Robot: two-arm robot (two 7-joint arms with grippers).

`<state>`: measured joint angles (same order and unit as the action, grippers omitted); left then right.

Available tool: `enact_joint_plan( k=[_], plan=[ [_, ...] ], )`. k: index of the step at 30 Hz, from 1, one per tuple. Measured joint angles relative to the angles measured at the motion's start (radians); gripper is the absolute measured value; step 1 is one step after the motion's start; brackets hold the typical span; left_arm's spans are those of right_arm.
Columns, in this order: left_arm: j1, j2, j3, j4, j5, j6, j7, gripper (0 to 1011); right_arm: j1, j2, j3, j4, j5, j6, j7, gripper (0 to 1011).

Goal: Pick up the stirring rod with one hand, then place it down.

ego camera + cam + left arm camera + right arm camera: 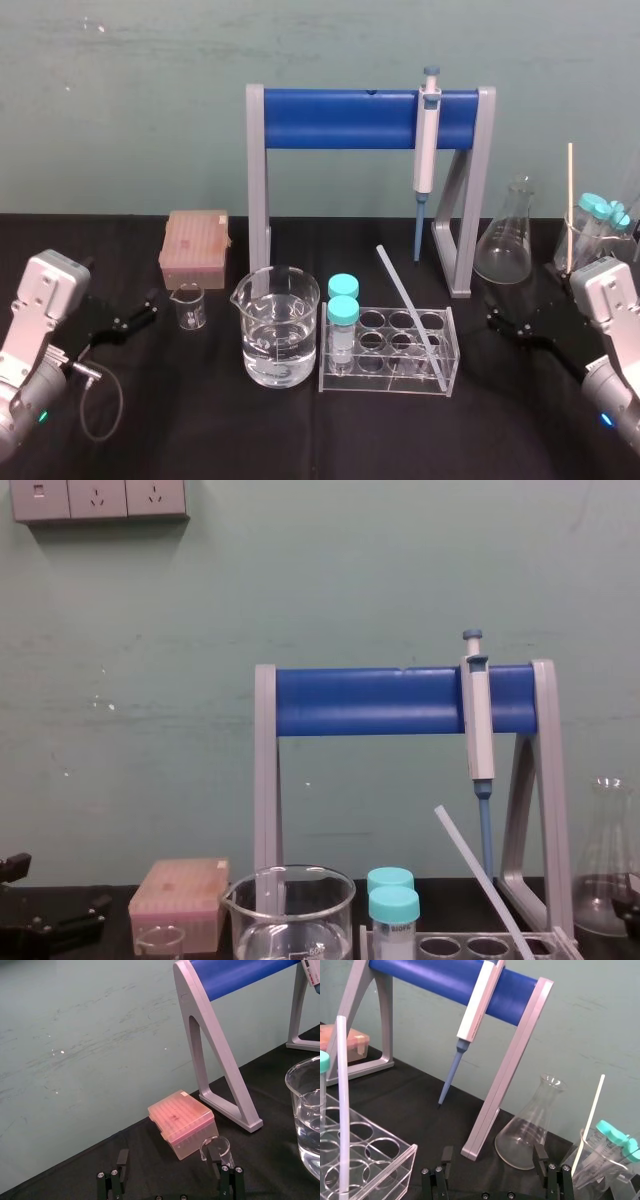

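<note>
The stirring rod (410, 312) leans in a clear tube rack (380, 386) at the middle of the surface (200, 430), its foot in a front cell and its top tilted back and to the left. The right gripper (522, 318), jaws apart, sits nearer, with the rod to its left. The left gripper (118, 325), jaws also apart, waits well apart.
</note>
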<state>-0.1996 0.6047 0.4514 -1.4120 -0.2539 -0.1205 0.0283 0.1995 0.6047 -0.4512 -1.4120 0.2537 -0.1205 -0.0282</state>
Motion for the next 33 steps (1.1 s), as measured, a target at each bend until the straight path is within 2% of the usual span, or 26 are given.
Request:
enact_joint_plan(
  k=[5,8,12,15,17,22,25,33],
  plan=[
    [0.000,0.000,0.000,0.000,0.000,0.000,0.000,1000,-0.012,-0.002,0.029,-0.018,-0.001,-0.050,0.011,1002],
    [0.000,0.000,0.000,0.000,0.000,0.000,0.000,1000,-0.013,-0.001,0.042,-0.033,0.000,-0.112,0.038,1002],
    [0.000,0.000,0.000,0.000,0.000,0.000,0.000,1000,0.017,-0.007,0.038,-0.041,0.007,-0.188,0.117,1002],
    [0.000,0.000,0.000,0.000,0.000,0.000,0.000,1000,0.040,-0.016,0.026,-0.035,0.015,-0.211,0.166,1002],
    [0.000,0.000,0.000,0.000,0.000,0.000,0.000,1000,0.064,-0.027,0.011,-0.026,0.028,-0.228,0.224,1002],
    [0.000,0.000,0.000,0.000,0.000,0.000,0.000,1000,0.115,-0.055,-0.019,0.010,0.071,-0.230,0.346,1002],
    [0.000,0.000,0.000,0.000,0.000,0.000,0.000,1000,0.135,-0.069,-0.029,0.028,0.089,-0.218,0.391,1002],
    [0.000,0.000,0.000,0.000,0.000,0.000,0.000,1000,0.184,-0.115,-0.044,0.101,0.140,-0.140,0.494,1002]
  ],
)
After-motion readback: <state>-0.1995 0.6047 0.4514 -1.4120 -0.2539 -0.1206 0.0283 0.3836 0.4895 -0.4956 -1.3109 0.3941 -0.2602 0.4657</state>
